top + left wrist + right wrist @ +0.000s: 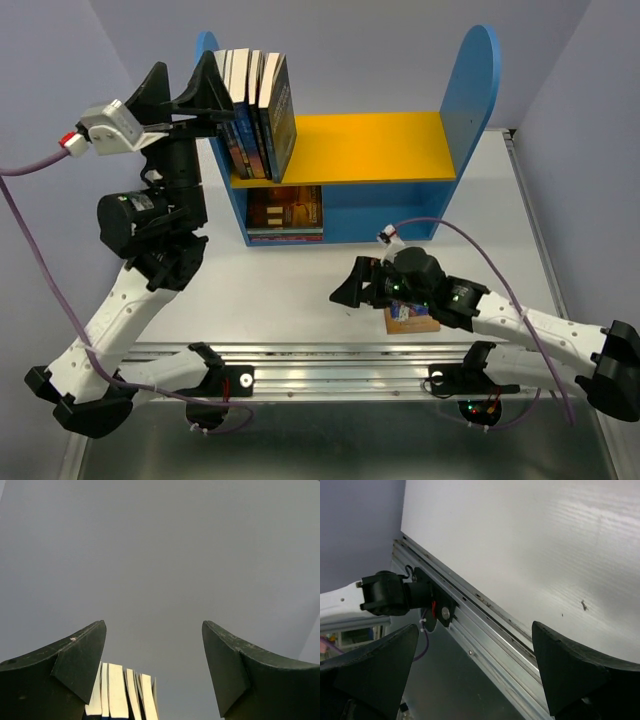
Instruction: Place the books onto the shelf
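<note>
Several books (258,112) stand upright at the left end of the shelf's (470,95) yellow upper board, leaning on the left blue panel. Their pale page edges (120,692) show low between the fingers in the left wrist view. My left gripper (185,64) (154,622) is open just left of and above these books, holding nothing. A small stack of books lies in the lower blue compartment. One more book (410,318) lies on the table near the front edge, partly hidden under my right arm. My right gripper (343,285) (475,626) is open and empty, just left of that book.
An aluminium rail (330,378) (485,630) runs along the table's near edge, carrying both arm bases. Purple cables (30,165) loop at the left. The yellow board (370,145) is bare to the right of the standing books. Grey walls close in the back and sides.
</note>
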`<state>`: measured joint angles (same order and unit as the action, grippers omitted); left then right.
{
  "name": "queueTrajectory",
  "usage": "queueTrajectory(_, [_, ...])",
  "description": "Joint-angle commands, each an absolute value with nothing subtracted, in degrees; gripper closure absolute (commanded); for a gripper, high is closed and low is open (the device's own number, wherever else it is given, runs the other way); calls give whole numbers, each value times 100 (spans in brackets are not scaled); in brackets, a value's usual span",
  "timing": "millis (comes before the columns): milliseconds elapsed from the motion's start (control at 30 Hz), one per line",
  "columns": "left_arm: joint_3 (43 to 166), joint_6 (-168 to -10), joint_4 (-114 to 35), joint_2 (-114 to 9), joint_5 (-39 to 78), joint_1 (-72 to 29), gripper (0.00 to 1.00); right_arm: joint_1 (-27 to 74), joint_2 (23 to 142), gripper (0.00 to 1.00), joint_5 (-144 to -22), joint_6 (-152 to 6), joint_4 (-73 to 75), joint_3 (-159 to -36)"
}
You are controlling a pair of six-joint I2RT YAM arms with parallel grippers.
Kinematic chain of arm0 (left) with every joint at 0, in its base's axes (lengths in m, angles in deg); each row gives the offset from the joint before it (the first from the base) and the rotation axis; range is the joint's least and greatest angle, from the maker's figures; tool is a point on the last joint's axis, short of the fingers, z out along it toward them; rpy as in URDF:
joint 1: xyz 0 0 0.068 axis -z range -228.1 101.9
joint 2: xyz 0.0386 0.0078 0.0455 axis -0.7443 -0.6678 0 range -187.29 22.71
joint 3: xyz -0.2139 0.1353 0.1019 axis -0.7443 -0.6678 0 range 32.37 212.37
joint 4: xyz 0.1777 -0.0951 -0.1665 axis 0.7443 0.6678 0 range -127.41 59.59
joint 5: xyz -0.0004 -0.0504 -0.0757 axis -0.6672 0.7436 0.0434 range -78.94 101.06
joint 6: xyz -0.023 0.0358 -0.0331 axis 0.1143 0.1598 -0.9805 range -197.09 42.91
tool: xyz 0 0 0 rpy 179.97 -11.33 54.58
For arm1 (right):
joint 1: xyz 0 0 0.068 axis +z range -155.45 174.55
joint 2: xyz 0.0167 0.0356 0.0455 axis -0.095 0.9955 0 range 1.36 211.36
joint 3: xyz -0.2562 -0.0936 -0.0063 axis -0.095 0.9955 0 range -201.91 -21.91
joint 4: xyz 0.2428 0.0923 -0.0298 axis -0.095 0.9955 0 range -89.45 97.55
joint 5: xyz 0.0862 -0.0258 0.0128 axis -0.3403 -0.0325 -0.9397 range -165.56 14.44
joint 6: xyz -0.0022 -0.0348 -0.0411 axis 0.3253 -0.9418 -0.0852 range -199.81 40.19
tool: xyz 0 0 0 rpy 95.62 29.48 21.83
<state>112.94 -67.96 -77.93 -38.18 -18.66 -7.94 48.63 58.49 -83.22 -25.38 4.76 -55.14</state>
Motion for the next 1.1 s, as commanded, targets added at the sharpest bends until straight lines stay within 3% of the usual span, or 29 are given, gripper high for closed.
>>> queueTrajectory(0, [11253,-7154,-7450,-3619,-1575,-758,11,4869,5858,0,-8672,-3918,432,-6758])
queueTrajectory(100, [10858,-7540,-7205,-3137,-1618,-758,1,4869,6217,0,-8392,-4702,1108,-8129])
queueTrajectory(300, [10507,-9664,-4396,-2215,-2311,-758,1,4869,7008,0,-6574,-5125,1452,-9824])
queueTrajectory(467, [8647,-11573,-3118,-966,-2393,-758,1,4869,7913,0,-4746,-5764,1567,-11074])
queueTrajectory(767, [7711,-12955,-1160,451,-2287,-767,1,4439,9986,0,-4313,-6609,1716,-13306])
queueTrajectory(1067, [7385,-13272,-587,829,-2137,-758,1,4201,10973,0,-4918,-6926,1707,-14336])
